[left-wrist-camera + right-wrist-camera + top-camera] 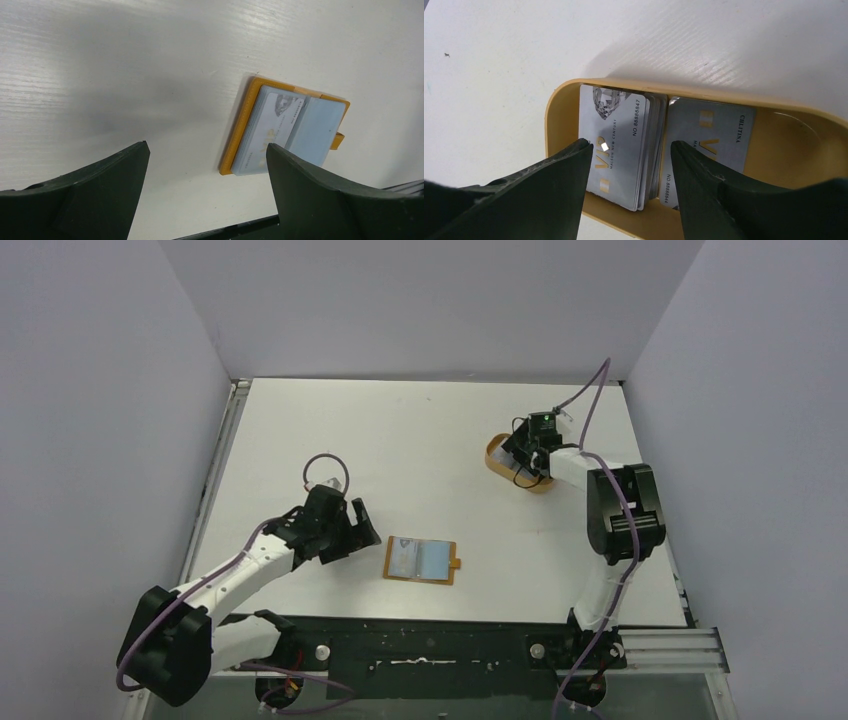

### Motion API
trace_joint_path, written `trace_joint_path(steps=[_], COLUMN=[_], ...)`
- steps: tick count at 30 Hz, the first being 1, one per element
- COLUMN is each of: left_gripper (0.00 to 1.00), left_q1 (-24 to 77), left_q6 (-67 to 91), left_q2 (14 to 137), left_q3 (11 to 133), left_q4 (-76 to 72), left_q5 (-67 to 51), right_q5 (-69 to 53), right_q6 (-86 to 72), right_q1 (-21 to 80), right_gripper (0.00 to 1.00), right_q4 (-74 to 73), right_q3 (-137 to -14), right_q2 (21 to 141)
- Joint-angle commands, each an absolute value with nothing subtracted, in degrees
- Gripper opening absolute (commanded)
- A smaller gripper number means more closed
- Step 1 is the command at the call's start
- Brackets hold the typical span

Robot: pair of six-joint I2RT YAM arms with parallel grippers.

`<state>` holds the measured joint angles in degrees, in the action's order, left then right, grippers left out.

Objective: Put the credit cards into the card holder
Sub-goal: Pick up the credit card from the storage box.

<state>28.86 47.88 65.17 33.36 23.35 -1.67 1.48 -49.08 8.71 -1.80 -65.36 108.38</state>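
The orange-tan card holder (422,561) lies open on the table near the front edge, grey-blue inside, with a pale card (272,132) in its left half. It also shows in the left wrist view (240,130). My left gripper (352,530) is open and empty just left of it (207,152). A stack of silver credit cards (621,142) stands in the orange oval tray (561,95), with another card (719,127) lying beside it. My right gripper (631,145) is open, its fingers either side of the stack, above the tray (505,455).
White walls close in the table at the left, back and right. A black rail (430,645) with the arm bases runs along the front edge, close to the card holder. A purple cable (327,468) loops above the left wrist.
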Motion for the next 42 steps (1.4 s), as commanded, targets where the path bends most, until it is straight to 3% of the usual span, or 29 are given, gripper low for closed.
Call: trace_joint_path(steps=[1, 14, 27, 42], left_gripper=[0.86, 0.84, 0.82, 0.81], left_q1=[28.48, 28.48, 28.48, 28.48], left_q6=[48.43, 48.36, 47.72, 47.55], left_q2=[65.80, 66.95, 67.55, 67.01], left_q3=[34.89, 35.05, 36.10, 36.41], left_q4=[20.01, 19.78, 20.08, 20.26], left_q5=[-2.56, -3.00, -3.02, -3.06], right_q5=[2.15, 1.03, 0.73, 1.43], right_q6=[-48.33, -48.58, -49.37, -50.93], right_q1=[8.70, 7.70, 6.42, 6.20], right_gripper=[0.58, 0.42, 0.32, 0.00], right_q4=[-2.94, -1.85, -0.44, -1.10], right_q3=[-67.50, -63.95, -59.69, -59.04], right_q2=[108.98, 108.44, 105.21, 100.25])
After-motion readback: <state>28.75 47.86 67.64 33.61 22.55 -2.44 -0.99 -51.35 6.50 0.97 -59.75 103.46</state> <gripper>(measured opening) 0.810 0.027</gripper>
